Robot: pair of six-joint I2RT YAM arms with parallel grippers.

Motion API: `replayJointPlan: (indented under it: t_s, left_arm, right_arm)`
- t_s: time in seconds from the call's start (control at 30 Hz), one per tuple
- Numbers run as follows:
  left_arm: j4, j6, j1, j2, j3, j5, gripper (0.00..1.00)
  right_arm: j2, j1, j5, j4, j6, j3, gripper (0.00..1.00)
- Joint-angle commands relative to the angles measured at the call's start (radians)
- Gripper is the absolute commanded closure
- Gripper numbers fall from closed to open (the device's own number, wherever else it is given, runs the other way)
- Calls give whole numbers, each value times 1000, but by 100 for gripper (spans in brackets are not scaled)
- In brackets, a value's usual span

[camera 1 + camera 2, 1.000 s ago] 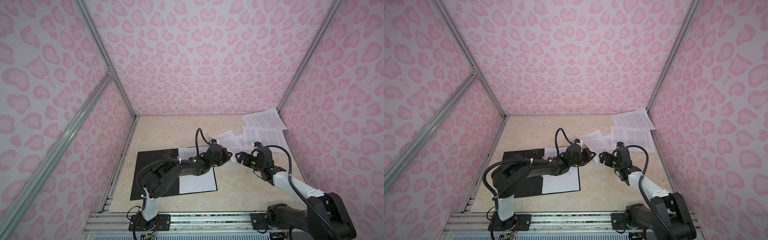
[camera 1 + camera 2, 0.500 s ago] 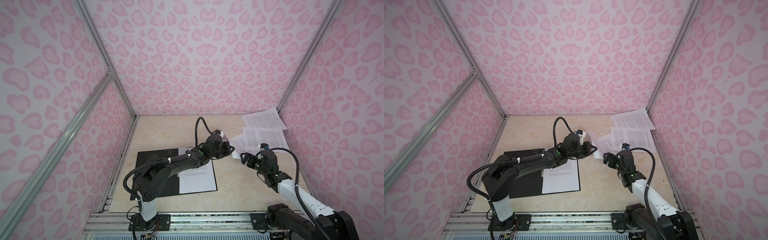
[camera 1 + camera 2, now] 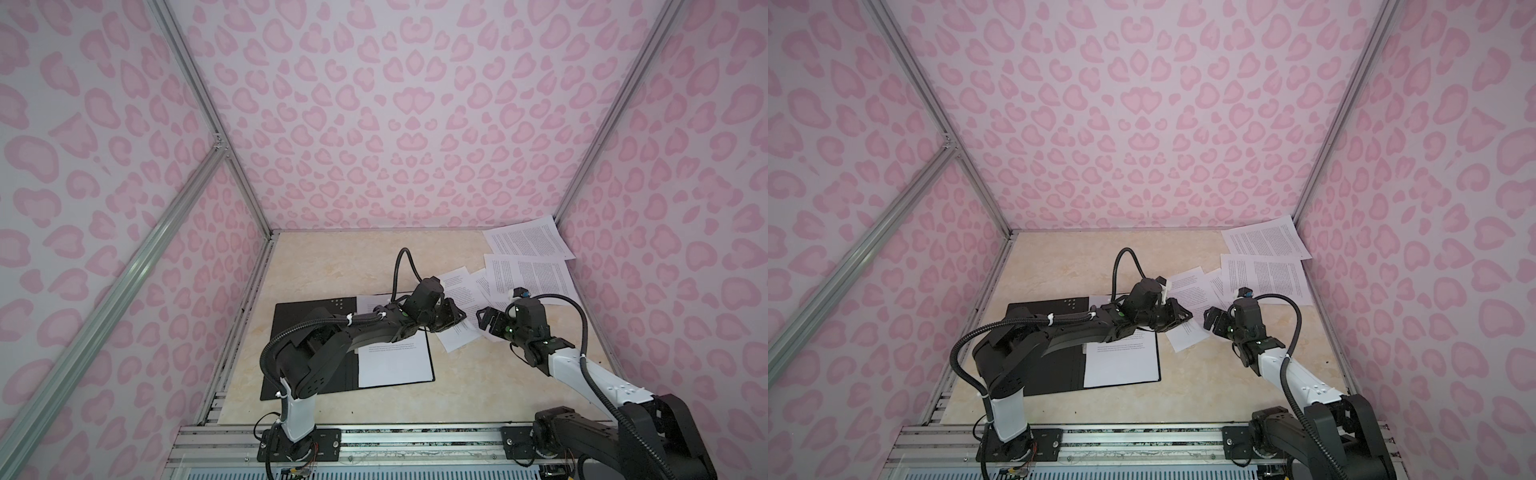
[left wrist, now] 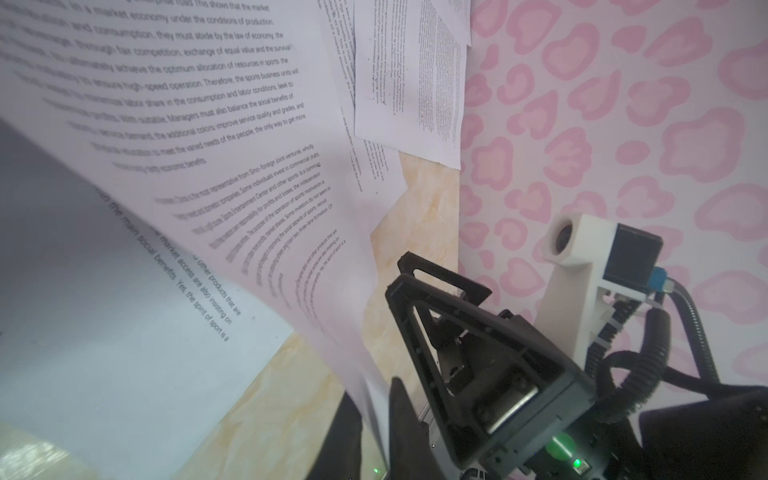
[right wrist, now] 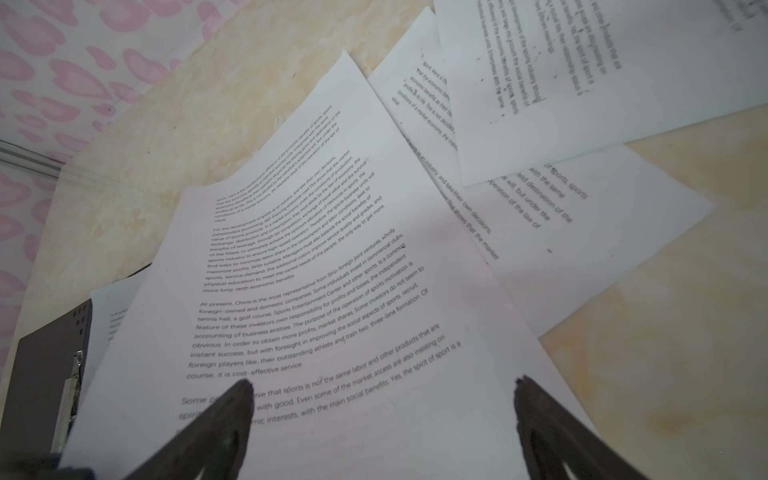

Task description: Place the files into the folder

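Note:
The folder point(image 3: 291, 320) point(image 3: 1025, 316) lies open on the left of the table, black inside up, with one printed sheet point(image 3: 395, 365) point(image 3: 1121, 365) in its right half. More files point(image 3: 528, 278) point(image 3: 1262, 278) lie overlapping at the back right. My left gripper point(image 3: 455, 320) point(image 4: 372, 386) is at the near edge of a loose sheet point(image 3: 461, 291) point(image 4: 232, 137). Its jaws stand a narrow gap apart with that edge between them. My right gripper point(image 3: 486, 320) point(image 5: 382, 399) is wide open just above the same sheet point(image 5: 316, 291), holding nothing.
Pink patterned walls enclose the table. The right wall point(image 3: 623, 291) runs close beside the far sheets. A metal rail point(image 3: 395, 440) with both arm bases crosses the front edge. Bare marbled tabletop point(image 3: 340, 266) shows behind the folder and at the front right.
My left gripper lifted the sheet's edge, then came back down slightly to the right, and its jaws have loosened. The right arm shifted a little, its gripper still open.

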Motion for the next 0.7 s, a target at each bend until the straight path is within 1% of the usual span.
replayJointPlan:
  t_s: [0.0,0.03,0.07,0.17,0.27,0.33,0.43,0.5,0.57,0.67]
  left_arm:
    - [65,-19,0,21,-3,17,90]
    - [74,-21,0,25,-3,22,95]
    - [78,-23,0,25,-2,27,97]
    - [55,12,0,5,18,33,97]
    - [-24,92,-1,-52,43,14,97]
    - [-61,150,-1,-104,48,5,97]
    - [-207,244,2,-176,59,-14,97]
    - [-248,262,15,-233,25,-11,97]
    - [-261,267,42,-300,-39,4,97]
    - [-315,286,84,-431,-162,-21,97]
  right_arm:
    - [8,1,-15,0,-17,11,3]
    - [7,1,-12,-3,-18,12,3]
    - [5,1,-8,-7,-20,13,3]
    - [-11,1,-4,-9,-24,11,3]
    - [-34,1,-1,0,-20,-1,3]
    - [-50,0,5,48,11,-31,3]
    - [-49,-5,-37,111,34,-55,3]
    - [-59,-6,-63,89,27,-43,3]
    - [-80,-6,-77,64,6,-34,3]
    - [-121,-5,-94,94,-6,-57,3]
